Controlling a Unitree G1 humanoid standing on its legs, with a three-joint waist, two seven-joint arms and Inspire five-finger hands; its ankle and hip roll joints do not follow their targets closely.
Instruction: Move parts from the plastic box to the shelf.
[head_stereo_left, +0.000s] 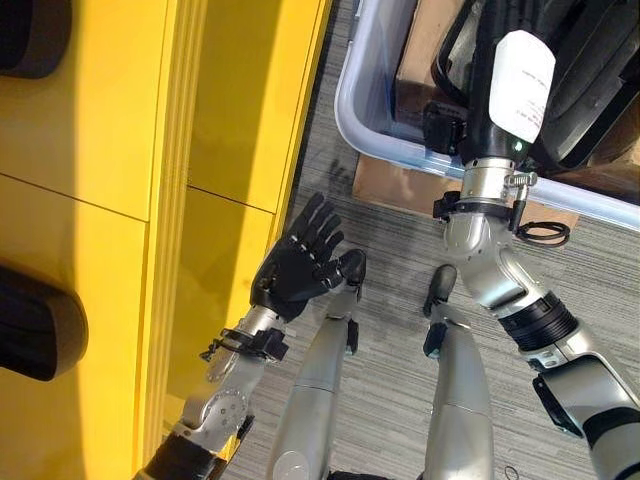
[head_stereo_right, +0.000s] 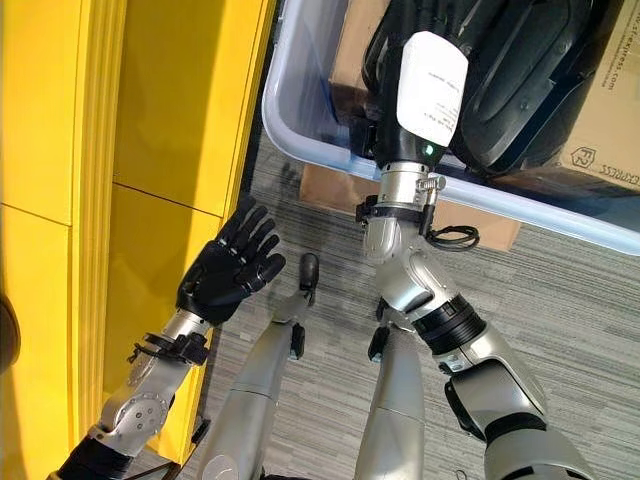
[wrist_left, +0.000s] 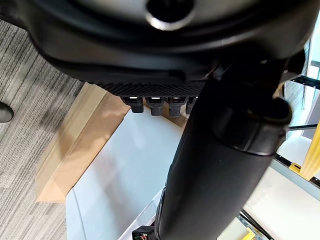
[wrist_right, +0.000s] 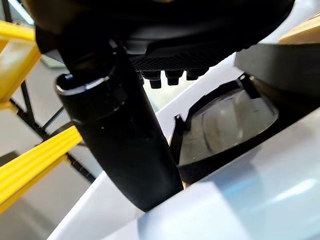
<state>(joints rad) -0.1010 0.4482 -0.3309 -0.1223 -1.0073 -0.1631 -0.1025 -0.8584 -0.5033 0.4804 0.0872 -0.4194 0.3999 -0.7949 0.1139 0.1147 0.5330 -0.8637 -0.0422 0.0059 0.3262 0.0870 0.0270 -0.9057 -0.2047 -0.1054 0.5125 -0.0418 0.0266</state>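
Note:
The clear plastic box (head_stereo_left: 360, 130) stands on the carpet at the upper right, holding large black parts (head_stereo_right: 540, 70) and a brown carton (head_stereo_right: 610, 110). My right hand (head_stereo_left: 488, 100), with a white cover on it, reaches over the near rim into the box, just above the black parts. In the right wrist view its thumb (wrist_right: 120, 135) and fingers (wrist_right: 172, 77) are straight, with a glossy black part (wrist_right: 225, 125) past them and nothing held. My left hand (head_stereo_left: 300, 262) hangs open and empty beside the yellow shelf (head_stereo_left: 100, 200), fingers spread.
Two dark parts (head_stereo_left: 35, 330) lie on the yellow shelf at the far left. A flat piece of cardboard (head_stereo_left: 400, 185) lies under the box on the grey carpet. The left wrist view shows the box wall (wrist_left: 125, 165) and that cardboard (wrist_left: 75, 150).

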